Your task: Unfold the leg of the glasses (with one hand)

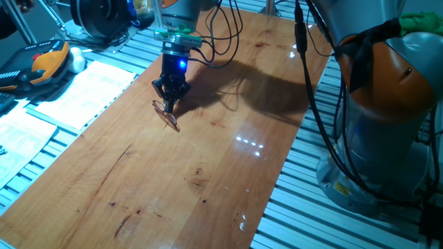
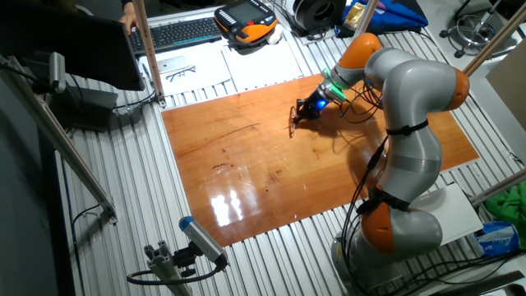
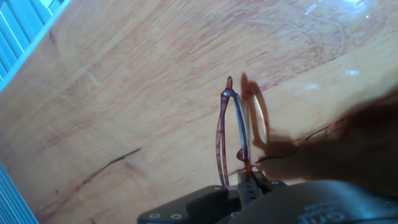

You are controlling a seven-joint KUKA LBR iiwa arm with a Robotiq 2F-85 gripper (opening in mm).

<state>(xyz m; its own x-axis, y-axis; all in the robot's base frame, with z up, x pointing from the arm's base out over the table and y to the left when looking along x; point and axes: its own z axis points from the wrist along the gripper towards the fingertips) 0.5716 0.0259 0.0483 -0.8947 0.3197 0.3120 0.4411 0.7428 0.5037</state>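
A glossy wooden bench (image 1: 208,173) is sitting on a ribbed metal frame (image 1: 304,207), showing dark scratch marks (image 1: 118,162) and glare. The reddish-brown wire glasses (image 1: 167,115) are lying on it near its far end.

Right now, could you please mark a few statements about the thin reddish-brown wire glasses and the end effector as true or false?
1. The thin reddish-brown wire glasses lie on the wooden tabletop. True.
2. The end effector is right at the glasses. True.
3. The glasses sit on the white paper sheets. False: the white paper sheets are beside the tabletop, apart from the glasses.
4. The end effector hovers over the tabletop's far right corner. False: it is near the left edge.
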